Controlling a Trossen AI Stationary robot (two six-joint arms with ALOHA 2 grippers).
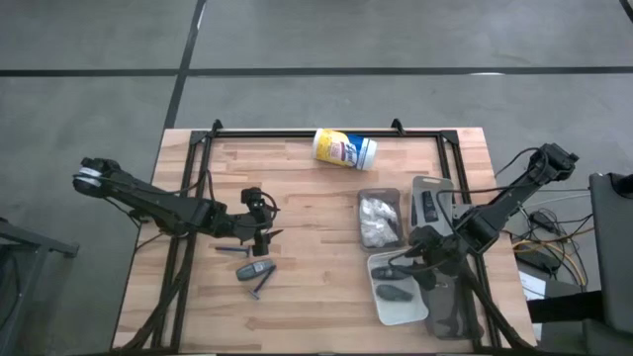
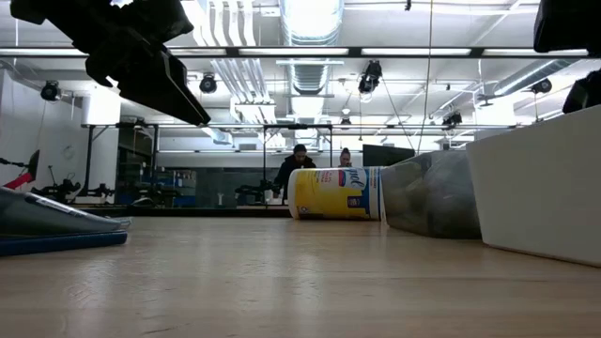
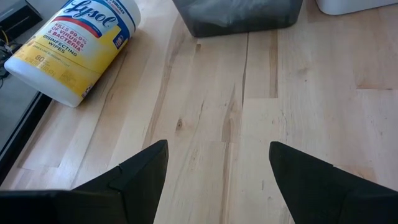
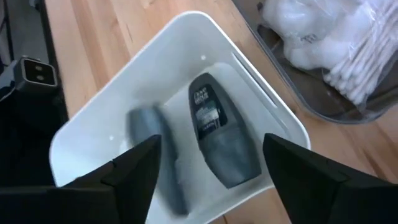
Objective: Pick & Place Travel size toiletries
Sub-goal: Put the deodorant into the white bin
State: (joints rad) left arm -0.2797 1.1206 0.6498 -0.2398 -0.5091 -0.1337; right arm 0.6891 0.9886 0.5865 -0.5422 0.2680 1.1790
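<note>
Three loose toiletries [image 1: 254,271] lie on the worktop just below your left tool [image 1: 259,225], long axes roughly crosswise; fingers apart, empty. Right tool [image 1: 407,262] also apart, over the white tray [image 1: 380,265]

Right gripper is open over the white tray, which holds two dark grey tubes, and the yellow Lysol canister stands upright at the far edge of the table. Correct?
Not quite. The Lysol canister lies on its side, as the high view and low view show. The rest holds: the right gripper is open over the white tray, with two dark grey tubes inside.
</note>
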